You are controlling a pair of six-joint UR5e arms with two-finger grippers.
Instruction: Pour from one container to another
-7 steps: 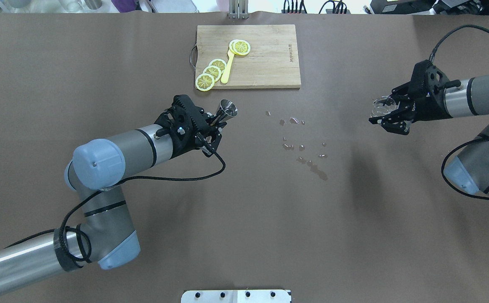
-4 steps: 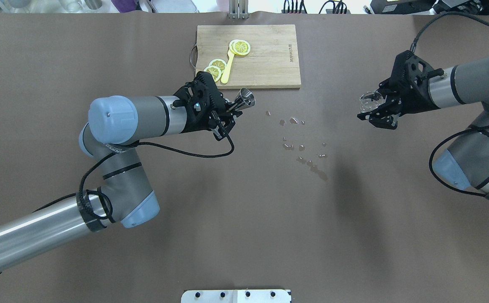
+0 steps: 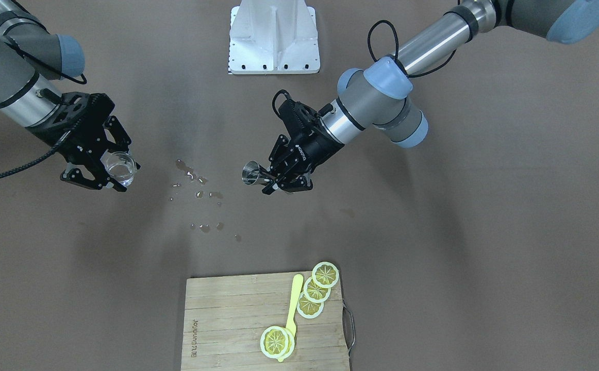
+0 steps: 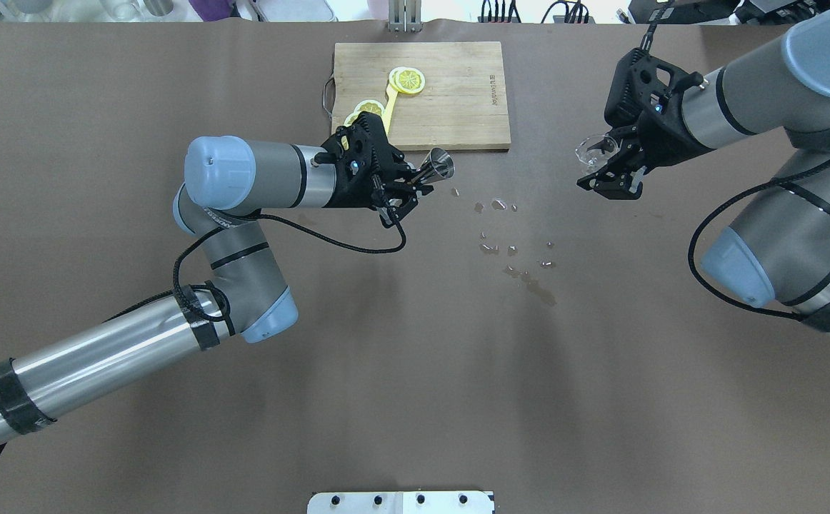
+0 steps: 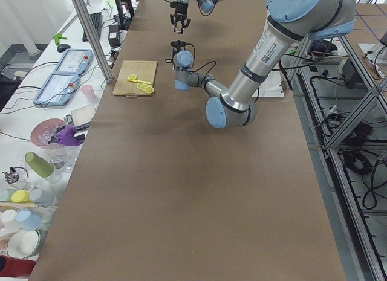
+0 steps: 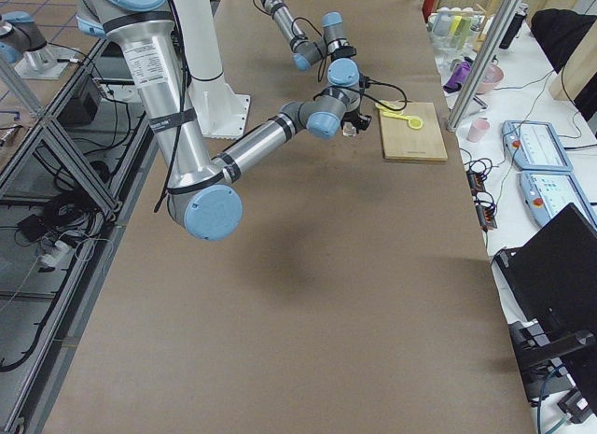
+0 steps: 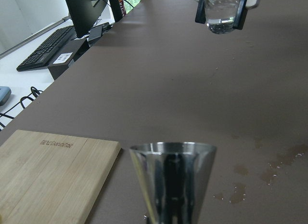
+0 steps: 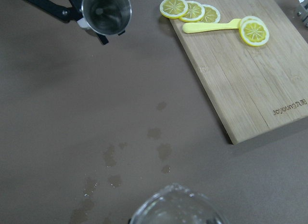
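Cutting board: a wooden board (image 4: 458, 107) lies at the table's far edge from the robot, just beyond the left gripper.
On the board: lemon slices (image 4: 408, 80) and a yellow spatula (image 4: 388, 114). From overhead the left wrist covers part of the nearer slices.
Spill: wet spots (image 4: 511, 250) are scattered on the table between the two arms.
Surface: the table has a smooth, bare brown top, and the robot's white base plate (image 3: 273, 38) sits at its near edge.
Room: a side bench holds cups and bowls (image 5: 30, 190), and a keyboard (image 7: 45, 48) sits on a desk.
Left gripper (image 4: 415, 189): pinched on the stem of a metal jigger (image 4: 440, 165), held above the table with its mouth tipped toward the other arm.
Right gripper (image 3: 119, 170): clamped around a clear glass (image 4: 592, 150), held in the air with a little liquid in it.
Gap: the jigger and glass are well apart, with the wet spots below and between them.
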